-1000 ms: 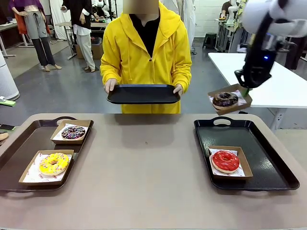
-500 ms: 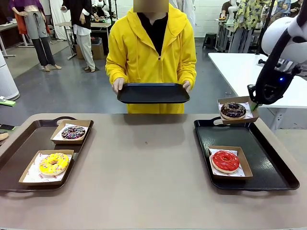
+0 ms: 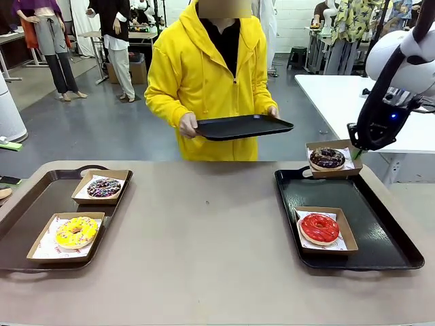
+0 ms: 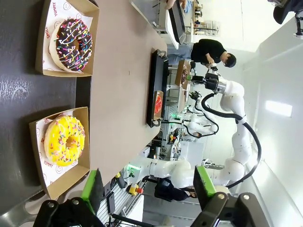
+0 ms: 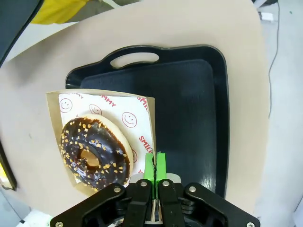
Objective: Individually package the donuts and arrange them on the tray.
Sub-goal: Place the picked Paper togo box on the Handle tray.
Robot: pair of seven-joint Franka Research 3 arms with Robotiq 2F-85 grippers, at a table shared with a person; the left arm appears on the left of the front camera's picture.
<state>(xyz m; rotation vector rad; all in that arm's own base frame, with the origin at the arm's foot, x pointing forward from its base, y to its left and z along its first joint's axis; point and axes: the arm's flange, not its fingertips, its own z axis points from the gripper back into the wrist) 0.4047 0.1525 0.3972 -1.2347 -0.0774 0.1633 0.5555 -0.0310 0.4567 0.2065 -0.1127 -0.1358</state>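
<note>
Noted at far left: brown tray (image 3: 27,210) on the worktop (image 3: 204,238), carrying two boxed donuts, yellow-glazed donut (image 3: 76,231) nearer the robot, sprinkled chocolate donut (image 3: 104,187) behind it. Left hand (image 4: 149,189) hanging above that tray, green pads apart, clamped on nothing. At centre, across the worktop: person in yellow hoodie (image 3: 211,75) holding an empty black tray (image 3: 245,126) in the air, tilted slightly. At right: black tray (image 3: 367,252) with the boxed red-glazed donut (image 3: 319,227) in its near half. Right hand (image 5: 155,172) pressed together on the edge of a cardboard box (image 3: 332,159) holding the second chocolate donut (image 3: 327,158), box aloft over the black tray's far end near the handle. Judged step: setting this box down in the vacant far half. Recommended: lower vertically with the box kept level, since a single-edge pinch lets the far side sag; clear the handle and rim; seat the base flat and well apart from the red donut's box before parting the pads; withdraw straight up.
</note>
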